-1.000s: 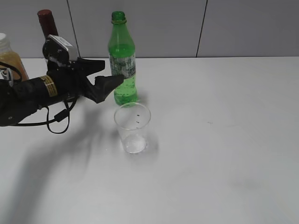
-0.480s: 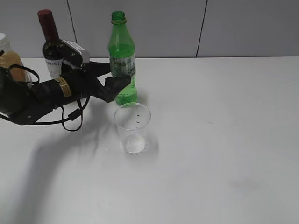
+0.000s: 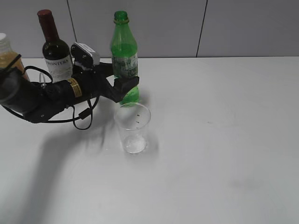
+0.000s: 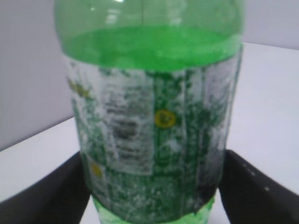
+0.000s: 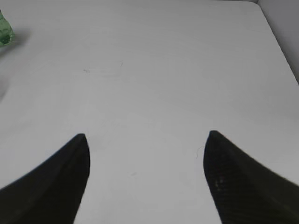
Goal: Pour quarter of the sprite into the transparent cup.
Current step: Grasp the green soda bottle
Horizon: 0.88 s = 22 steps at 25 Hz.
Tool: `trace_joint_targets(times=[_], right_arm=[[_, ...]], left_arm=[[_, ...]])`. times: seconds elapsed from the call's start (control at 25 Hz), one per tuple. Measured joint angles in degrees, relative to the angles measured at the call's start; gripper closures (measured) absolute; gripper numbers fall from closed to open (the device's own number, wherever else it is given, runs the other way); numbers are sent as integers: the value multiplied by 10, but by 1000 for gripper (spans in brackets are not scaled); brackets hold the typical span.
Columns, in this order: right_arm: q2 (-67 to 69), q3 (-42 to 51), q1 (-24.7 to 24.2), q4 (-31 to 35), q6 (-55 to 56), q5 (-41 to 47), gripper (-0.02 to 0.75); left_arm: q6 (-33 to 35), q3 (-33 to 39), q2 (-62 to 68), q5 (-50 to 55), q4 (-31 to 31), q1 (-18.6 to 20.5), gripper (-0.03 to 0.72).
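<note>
The sprite [image 3: 124, 56] stands uncapped near the worktop's back edge, the cup [image 3: 133, 127] just in front. The left gripper [image 3: 122, 85] straddles its lower label, seemingly not yet squeezing. Nearly full, it is heavy; thin plastic dents, so grip firmly at the label. The right gripper [image 5: 145, 177] hangs spread, empty.

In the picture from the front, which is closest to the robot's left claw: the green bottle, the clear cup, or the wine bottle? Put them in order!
From the left gripper:
1. Sprite, right between its fingers.
2. Transparent cup, just in front.
3. Wine bottle, back left.
</note>
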Motion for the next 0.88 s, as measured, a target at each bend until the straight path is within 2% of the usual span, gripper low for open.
trace_joint_targets(times=[0.48, 0.88], right_arm=[[0, 0, 0, 0, 0, 0, 153], [0, 0, 0, 1, 0, 0, 153]], left_arm=[[-3, -52, 8, 20, -6, -20, 62], [-18, -76, 37, 21, -13, -21, 96]])
